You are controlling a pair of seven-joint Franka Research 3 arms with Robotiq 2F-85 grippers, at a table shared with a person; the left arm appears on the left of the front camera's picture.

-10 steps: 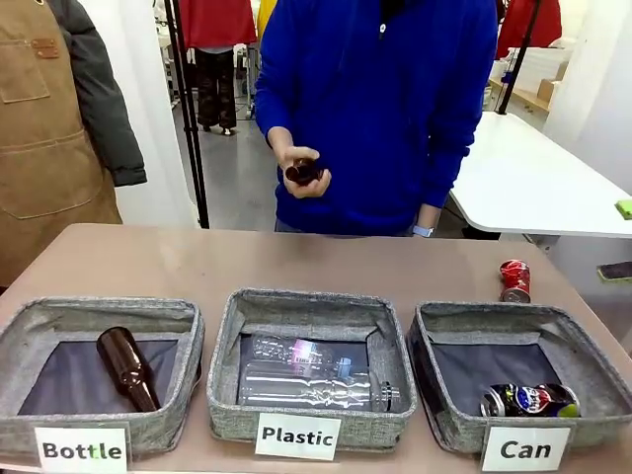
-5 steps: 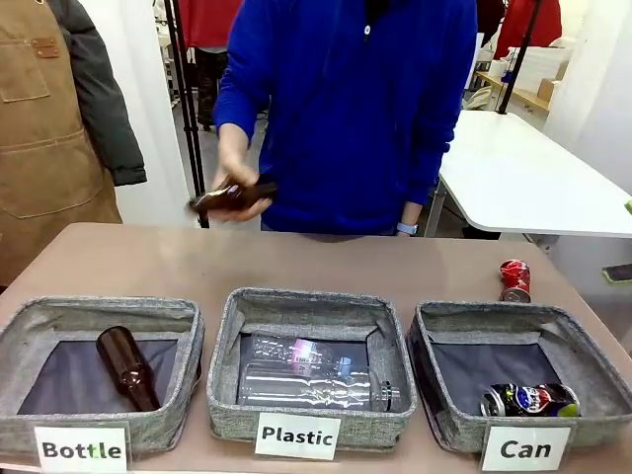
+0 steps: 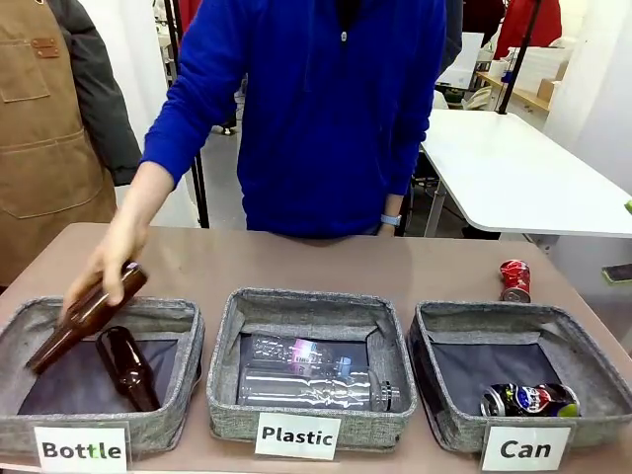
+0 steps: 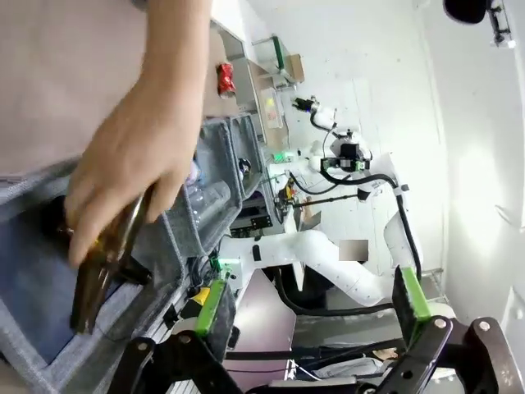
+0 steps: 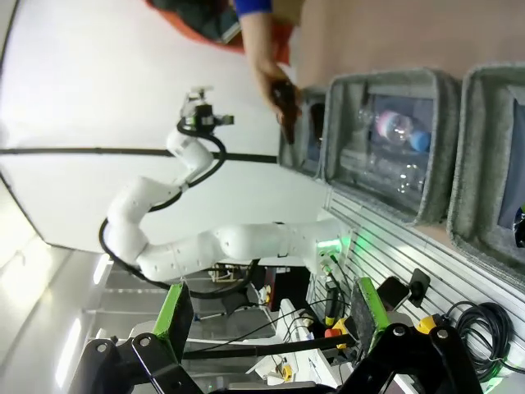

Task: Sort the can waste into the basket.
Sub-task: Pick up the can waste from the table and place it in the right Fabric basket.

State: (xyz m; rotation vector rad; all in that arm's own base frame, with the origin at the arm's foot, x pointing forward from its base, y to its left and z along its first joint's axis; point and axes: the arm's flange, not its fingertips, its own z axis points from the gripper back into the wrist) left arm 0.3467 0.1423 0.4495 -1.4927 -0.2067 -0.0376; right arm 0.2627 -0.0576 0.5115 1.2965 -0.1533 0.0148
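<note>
Three labelled grey bins on a counter (image 3: 296, 259), with a person's hand (image 3: 112, 265) holding a brown bottle (image 3: 84, 318) over the left one.

The held bottle is tilted, neck down, above the bin labelled "Bottle" (image 3: 191, 341), where a second brown bottle (image 3: 128, 368) lies. The middle bin, labelled "Plastic" (image 3: 225, 346), holds clear plastic bottles (image 3: 316, 383). The right-hand basket (image 3: 427, 367) is labelled "Can". The dark blue can (image 3: 529, 400) lies inside it at the near right corner. The red can (image 3: 513, 280) lies outside on the counter, just beyond the basket's far right corner. In the wrist views, the left jaws and the right jaws both stand spread wide with nothing between them, well back from the bins.
</note>
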